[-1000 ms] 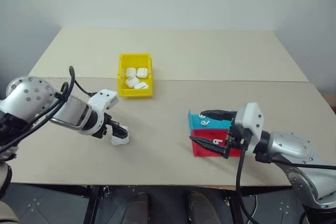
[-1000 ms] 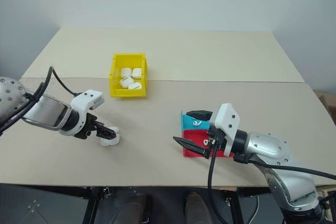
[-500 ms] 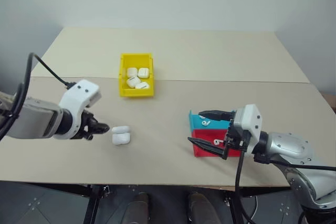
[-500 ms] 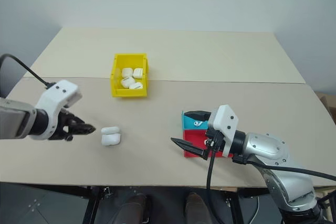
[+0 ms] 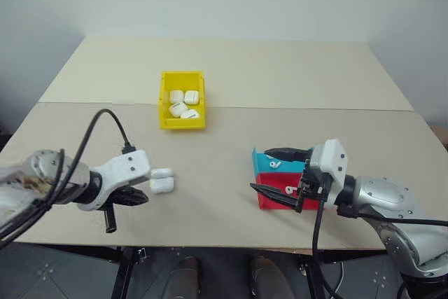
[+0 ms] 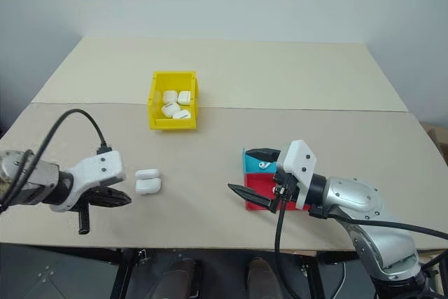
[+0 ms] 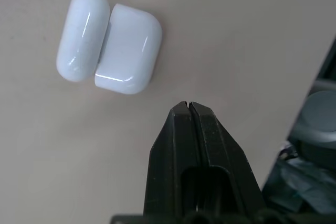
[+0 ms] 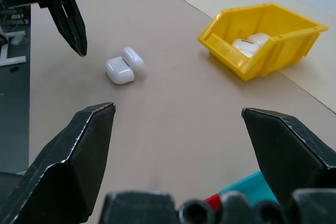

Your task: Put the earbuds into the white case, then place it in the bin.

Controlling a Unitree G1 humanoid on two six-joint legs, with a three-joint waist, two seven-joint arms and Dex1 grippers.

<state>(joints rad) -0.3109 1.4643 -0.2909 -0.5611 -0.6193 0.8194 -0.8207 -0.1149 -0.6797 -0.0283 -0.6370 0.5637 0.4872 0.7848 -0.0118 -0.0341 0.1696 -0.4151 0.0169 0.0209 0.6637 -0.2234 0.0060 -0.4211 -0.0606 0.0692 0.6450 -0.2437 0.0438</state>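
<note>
White case (image 5: 161, 179) beside left claw (image 5: 137, 199)

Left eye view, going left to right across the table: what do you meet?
Left gripper with shut black fingers → small glossy white open case lying on the table → bright yellow plastic bin holding white cases → flat blue-and-red tray → open right gripper.

Soft, even light fell on the table (image 5: 280, 75), shadows were faint, and nearby black fingers (image 8: 73, 166) looked perhaps slightly blurred.
</note>
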